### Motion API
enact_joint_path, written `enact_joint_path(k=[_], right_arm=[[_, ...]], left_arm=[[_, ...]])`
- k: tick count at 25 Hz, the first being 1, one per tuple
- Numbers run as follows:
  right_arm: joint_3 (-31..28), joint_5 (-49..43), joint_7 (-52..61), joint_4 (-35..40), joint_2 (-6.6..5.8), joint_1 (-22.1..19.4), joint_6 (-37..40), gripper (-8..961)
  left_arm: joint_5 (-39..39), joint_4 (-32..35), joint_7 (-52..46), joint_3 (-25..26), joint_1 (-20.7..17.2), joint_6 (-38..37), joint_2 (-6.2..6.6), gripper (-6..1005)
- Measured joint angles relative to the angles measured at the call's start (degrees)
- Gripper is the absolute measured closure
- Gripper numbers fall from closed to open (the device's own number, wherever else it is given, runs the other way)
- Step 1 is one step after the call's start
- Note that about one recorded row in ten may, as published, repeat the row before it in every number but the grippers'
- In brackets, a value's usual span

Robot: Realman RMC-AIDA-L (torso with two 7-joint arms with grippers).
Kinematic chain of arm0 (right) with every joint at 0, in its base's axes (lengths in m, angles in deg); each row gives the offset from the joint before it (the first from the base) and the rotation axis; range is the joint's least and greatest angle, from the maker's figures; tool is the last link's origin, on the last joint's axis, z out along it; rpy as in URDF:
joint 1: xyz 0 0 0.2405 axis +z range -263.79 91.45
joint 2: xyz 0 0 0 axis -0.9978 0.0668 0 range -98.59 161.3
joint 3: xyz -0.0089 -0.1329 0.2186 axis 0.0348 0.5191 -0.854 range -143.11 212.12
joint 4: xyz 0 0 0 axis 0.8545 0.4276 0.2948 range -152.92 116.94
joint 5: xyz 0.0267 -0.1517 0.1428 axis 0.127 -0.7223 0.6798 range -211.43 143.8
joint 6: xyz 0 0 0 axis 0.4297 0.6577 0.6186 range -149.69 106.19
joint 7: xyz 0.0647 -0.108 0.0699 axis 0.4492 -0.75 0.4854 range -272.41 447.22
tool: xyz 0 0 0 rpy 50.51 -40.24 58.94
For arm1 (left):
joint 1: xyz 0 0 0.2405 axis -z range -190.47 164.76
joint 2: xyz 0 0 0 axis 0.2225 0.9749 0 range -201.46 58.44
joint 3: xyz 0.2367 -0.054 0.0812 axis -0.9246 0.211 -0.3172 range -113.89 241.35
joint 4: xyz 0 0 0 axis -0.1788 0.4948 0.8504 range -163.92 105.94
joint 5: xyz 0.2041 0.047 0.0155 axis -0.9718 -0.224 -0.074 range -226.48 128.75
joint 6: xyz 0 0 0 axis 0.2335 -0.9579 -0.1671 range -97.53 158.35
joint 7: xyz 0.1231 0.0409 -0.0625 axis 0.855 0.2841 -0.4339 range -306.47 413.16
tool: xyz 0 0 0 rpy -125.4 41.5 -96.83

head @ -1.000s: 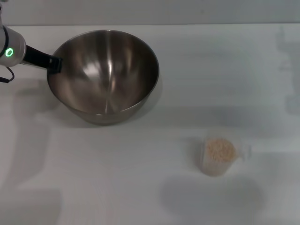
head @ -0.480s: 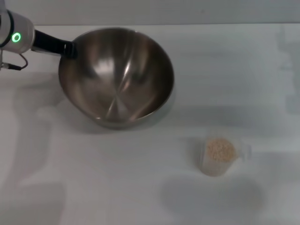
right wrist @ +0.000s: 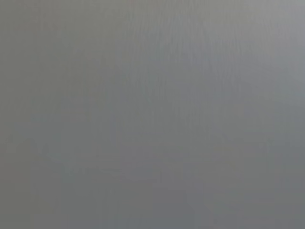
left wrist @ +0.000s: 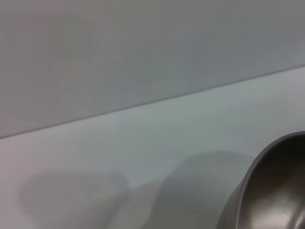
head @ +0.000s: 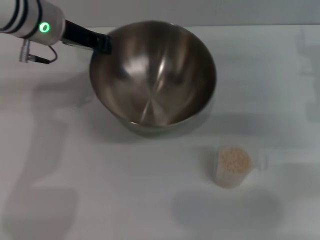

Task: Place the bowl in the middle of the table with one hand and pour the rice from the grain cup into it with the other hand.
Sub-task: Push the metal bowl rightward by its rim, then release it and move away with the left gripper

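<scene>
The big steel bowl (head: 155, 75) hangs tilted over the far middle of the white table (head: 100, 190), its left rim clamped by my left gripper (head: 102, 44), which reaches in from the upper left on a white arm with a green ring light. Part of the bowl's rim (left wrist: 271, 186) shows in the left wrist view. The clear grain cup (head: 232, 167) stands upright at the near right, filled with pale rice (head: 235, 160). My right gripper is out of sight; the right wrist view is plain grey.
A grey wall (head: 200, 11) runs along the table's far edge. Shadows of the arm and bowl lie on the table's left half. A faint shadow lies in front of the cup.
My left gripper has carried the bowl to the right and slightly away from me, lifting and tilting it more. The cup has not moved.
</scene>
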Motion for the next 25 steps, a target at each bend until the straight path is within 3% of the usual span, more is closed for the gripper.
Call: enact_joint_path(k=[12, 25], right_arm=[[0.0, 0.0, 0.3, 0.2, 0.0, -0.3, 0.1, 361], [0.2, -0.4, 0.3, 0.1, 0.08, -1.0, 0.6, 360]], left_arm=[[1.7, 7.7, 0.1, -4.2, 1.6, -5.5, -0.12, 959], [1.8, 10.1, 1.0, -5.7, 1.8, -6.1, -0.09, 957]])
